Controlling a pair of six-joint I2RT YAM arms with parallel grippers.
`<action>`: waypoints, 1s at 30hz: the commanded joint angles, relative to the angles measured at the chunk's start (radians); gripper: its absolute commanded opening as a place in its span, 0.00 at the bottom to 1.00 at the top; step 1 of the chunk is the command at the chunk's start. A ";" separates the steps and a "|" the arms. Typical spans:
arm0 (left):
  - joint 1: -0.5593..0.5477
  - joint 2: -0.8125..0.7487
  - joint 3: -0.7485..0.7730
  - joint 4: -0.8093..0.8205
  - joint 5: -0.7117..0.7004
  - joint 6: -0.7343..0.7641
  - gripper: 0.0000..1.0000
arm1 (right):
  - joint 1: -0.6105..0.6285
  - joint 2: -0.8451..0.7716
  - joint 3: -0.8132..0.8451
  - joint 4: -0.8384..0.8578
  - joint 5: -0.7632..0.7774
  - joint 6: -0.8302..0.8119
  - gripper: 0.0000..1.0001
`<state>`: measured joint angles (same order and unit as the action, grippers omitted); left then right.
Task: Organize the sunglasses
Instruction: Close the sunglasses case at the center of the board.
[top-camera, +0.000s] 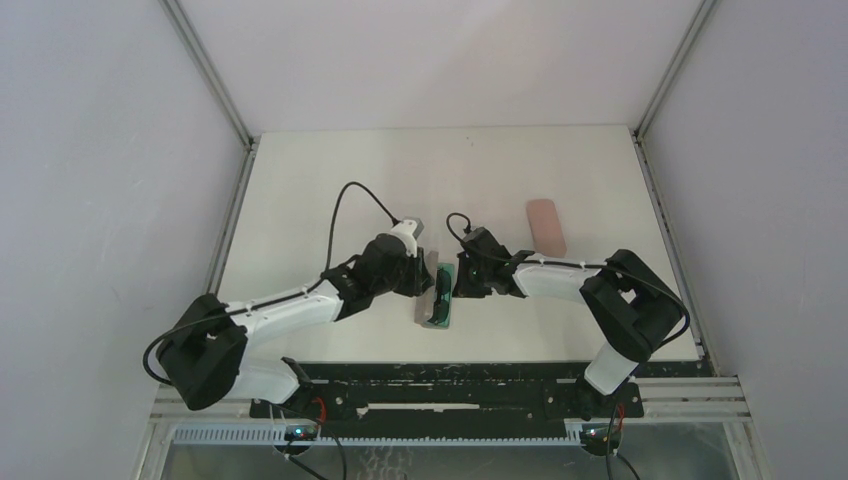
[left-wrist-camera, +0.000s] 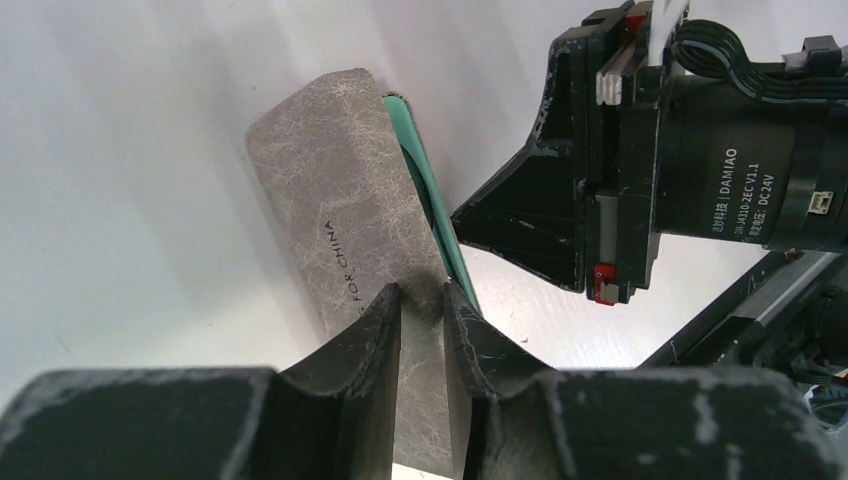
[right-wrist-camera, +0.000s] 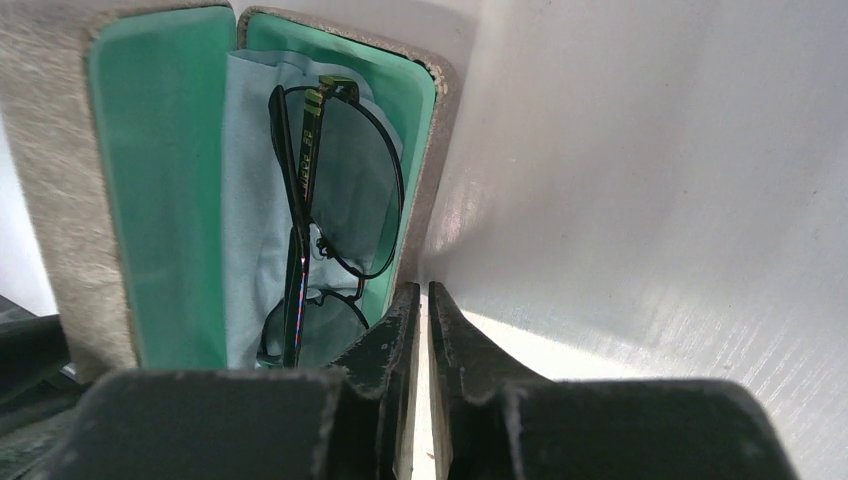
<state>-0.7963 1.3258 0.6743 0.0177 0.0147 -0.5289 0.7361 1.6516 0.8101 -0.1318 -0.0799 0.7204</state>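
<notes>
A grey-brown case (right-wrist-camera: 60, 180) lies open, its teal lining showing. Inside it, a pair of sunglasses (right-wrist-camera: 335, 190) with a thin black wire frame and dark lenses rests folded on a light blue cloth (right-wrist-camera: 250, 200). In the top view the case (top-camera: 424, 305) sits between both arms. My left gripper (left-wrist-camera: 424, 300) is slightly open against the case's lid (left-wrist-camera: 330, 170), both fingers on the grey outside, not gripping it. My right gripper (right-wrist-camera: 424, 295) is shut with nothing in it, its tips on the table against the case's right rim.
A pink oblong case (top-camera: 546, 226) lies shut on the white table (top-camera: 330, 190) at the back right. The right arm's wrist (left-wrist-camera: 640, 150) hangs close to the left gripper. Grey walls enclose the table on both sides.
</notes>
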 joint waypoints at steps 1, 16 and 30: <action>-0.040 0.056 0.040 -0.013 0.003 0.028 0.26 | 0.003 0.016 0.024 0.054 -0.013 0.007 0.07; -0.046 0.098 0.051 -0.007 0.009 0.032 0.33 | 0.000 0.015 0.023 0.042 0.003 0.010 0.07; -0.046 0.112 0.067 -0.013 0.013 0.035 0.39 | -0.001 0.001 0.022 0.038 0.014 0.008 0.07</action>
<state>-0.8314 1.4090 0.7067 0.0422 0.0067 -0.5186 0.7341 1.6520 0.8101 -0.1326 -0.0803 0.7208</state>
